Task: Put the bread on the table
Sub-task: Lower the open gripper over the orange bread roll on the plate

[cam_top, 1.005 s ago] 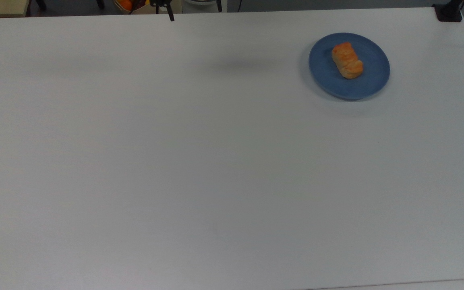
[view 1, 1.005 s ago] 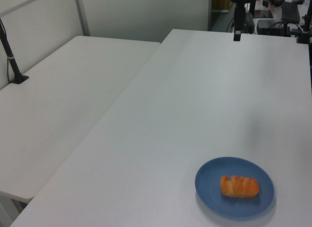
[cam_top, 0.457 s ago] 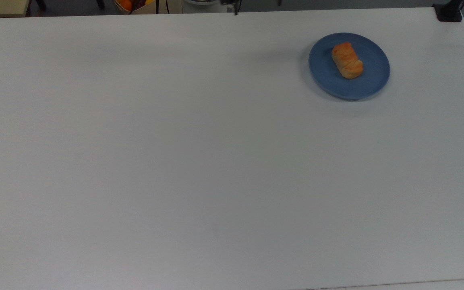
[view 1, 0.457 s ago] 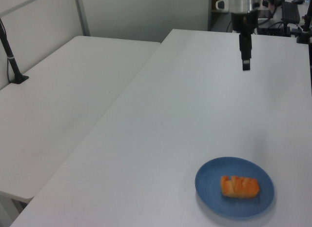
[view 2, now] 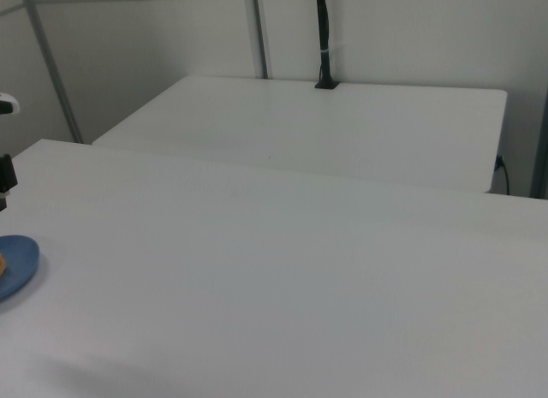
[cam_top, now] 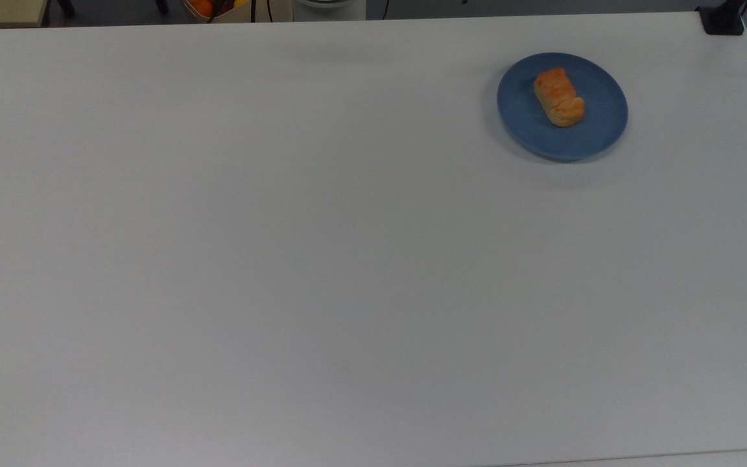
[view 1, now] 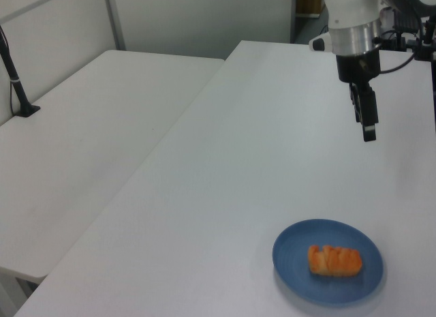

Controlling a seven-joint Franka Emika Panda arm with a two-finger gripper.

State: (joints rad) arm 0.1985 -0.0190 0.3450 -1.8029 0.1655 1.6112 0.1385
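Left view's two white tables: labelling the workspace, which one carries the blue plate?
The table on the left view's right, with the bread on that blue plate; the other table carries a black post.

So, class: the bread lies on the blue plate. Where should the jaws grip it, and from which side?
Probably from straight above, closing across the short width at the middle of the bread. It lies flat and oblong on the blue plate, long sides clear of the rim. The gripper hangs above the table, short of the plate.
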